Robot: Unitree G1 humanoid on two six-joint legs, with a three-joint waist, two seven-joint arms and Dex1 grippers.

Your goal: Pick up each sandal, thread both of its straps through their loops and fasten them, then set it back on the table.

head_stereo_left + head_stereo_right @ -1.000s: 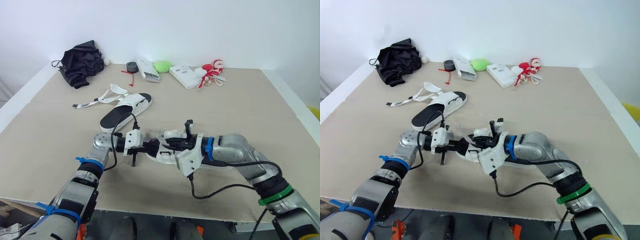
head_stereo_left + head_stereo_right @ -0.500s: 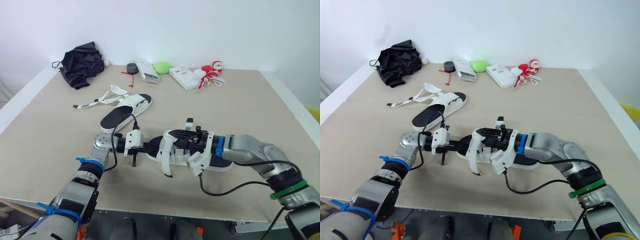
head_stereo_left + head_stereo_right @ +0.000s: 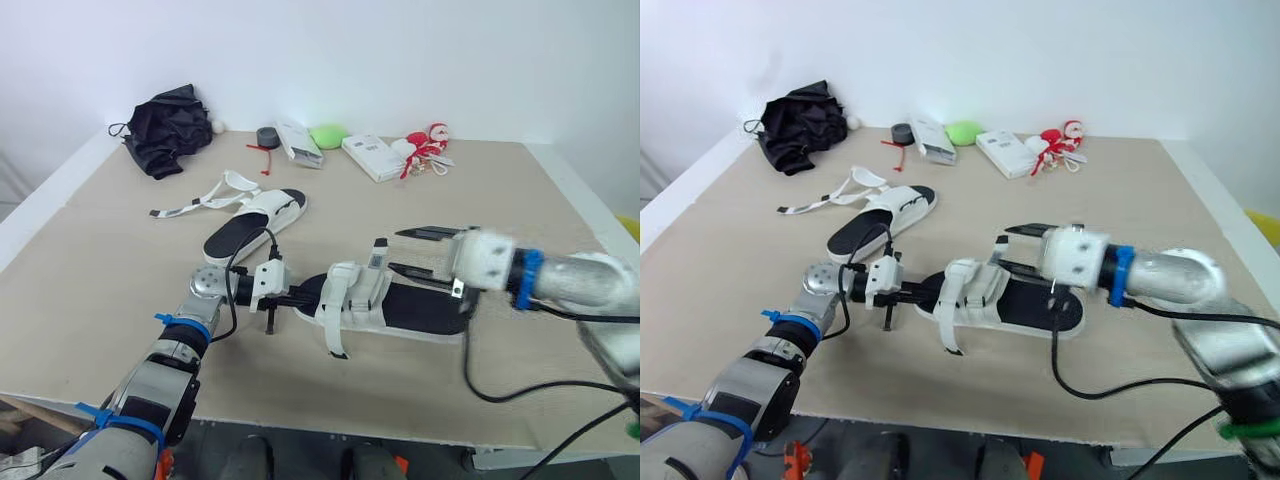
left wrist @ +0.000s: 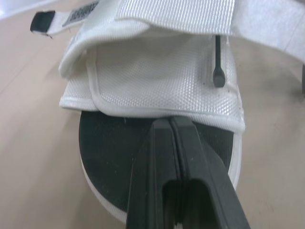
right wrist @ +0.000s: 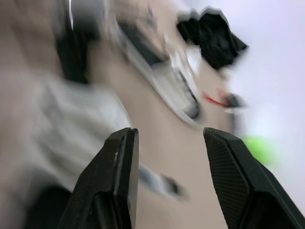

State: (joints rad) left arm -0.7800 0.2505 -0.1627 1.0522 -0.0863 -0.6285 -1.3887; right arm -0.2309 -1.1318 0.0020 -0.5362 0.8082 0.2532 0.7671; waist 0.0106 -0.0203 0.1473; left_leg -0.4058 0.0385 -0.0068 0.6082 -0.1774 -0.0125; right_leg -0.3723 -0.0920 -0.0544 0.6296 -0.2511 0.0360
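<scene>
The near sandal [image 3: 400, 308], black insole with white straps [image 4: 162, 71] folded across its front, lies flat on the table. My left gripper [image 3: 300, 297] is shut, its fingertips [image 4: 170, 125] over the toe end of the insole. My right gripper [image 3: 412, 252] hovers open above the sandal's middle, with nothing between its fingers [image 5: 119, 181]. The second sandal [image 3: 252, 214] lies farther back to the left, its white straps [image 3: 200, 200] loose and spread on the table.
Along the table's far edge sit a black bundle of cloth [image 3: 165, 125], a dark tape roll [image 3: 266, 136], a white box [image 3: 298, 142], a green object [image 3: 326, 134], another white box [image 3: 370, 156] and a red-and-white toy [image 3: 425, 146]. The table's front edge [image 3: 300, 425] is close.
My right gripper has let go of the near sandal's straps, opened, and drawn back to the right and upward. The sandal now lies flat. The left gripper has stayed at the toe.
</scene>
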